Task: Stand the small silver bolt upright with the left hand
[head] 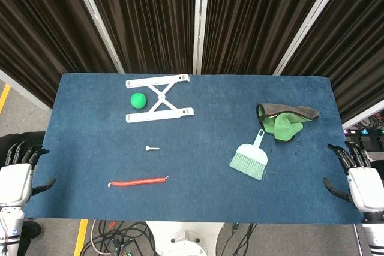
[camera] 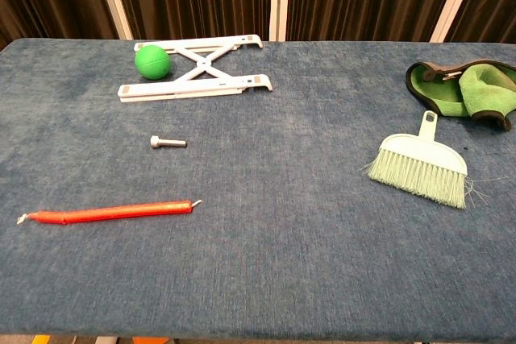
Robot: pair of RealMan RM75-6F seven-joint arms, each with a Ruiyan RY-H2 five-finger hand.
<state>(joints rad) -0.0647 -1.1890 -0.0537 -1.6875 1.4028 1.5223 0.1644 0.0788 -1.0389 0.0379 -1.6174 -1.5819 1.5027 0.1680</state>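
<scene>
Head view first: bolt (head: 152, 147) lying flat on the blue table (head: 198, 208), left of centre, head end pointing left, nothing touching it. Left hand (head: 21, 172) sits off the table's left edge, near the front corner, fingers spread apart, holding nothing, well apart from the bolt. Right hand (head: 354, 175) mirrors it off the right edge, fingers apart too, empty. Red sausage-like stick lying in front of the bolt, nearer the robot. Behind the bolt, white folding stand (head: 159, 106) w/ green ball (head: 138, 99) tucked between its two bars on the left side. Over on the right: mint brush (head: 250, 157), bristles toward the robot, and a green cloth (head: 287, 120) just behind its handle.

Chest view now: no hands in shot. Bolt (camera: 168, 142) on its side, head at the left, shaft running right. Stick (camera: 109, 213) near the front-left, ball (camera: 151, 61) touching the stand (camera: 197, 74) at the back, brush (camera: 421, 168) and cloth (camera: 463, 90) on the right
</scene>
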